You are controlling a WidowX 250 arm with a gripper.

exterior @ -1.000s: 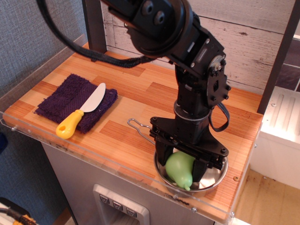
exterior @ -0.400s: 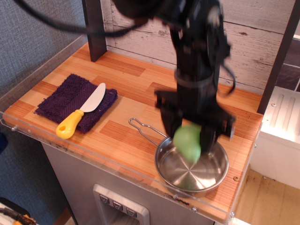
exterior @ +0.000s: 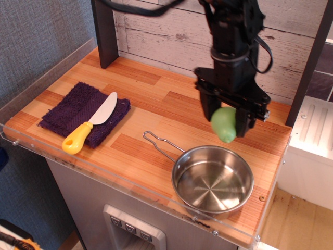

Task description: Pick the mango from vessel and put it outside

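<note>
The light green mango (exterior: 225, 125) hangs between the black fingers of my gripper (exterior: 227, 117), which is shut on it. It is held in the air above the wooden counter, just behind the far rim of the vessel. The vessel (exterior: 213, 180) is a round shiny steel pan with a looped wire handle (exterior: 158, 144), standing empty at the counter's front right.
A purple cloth (exterior: 83, 112) lies at the left with a yellow-handled knife (exterior: 91, 127) on it. A dark post (exterior: 105, 32) stands at the back left and another (exterior: 310, 62) at the right. The wooden counter (exterior: 156, 99) has a clear plastic front edge.
My gripper has lifted the mango out of the vessel and carried it up and back, toward the wall. The vessel now stands empty.
</note>
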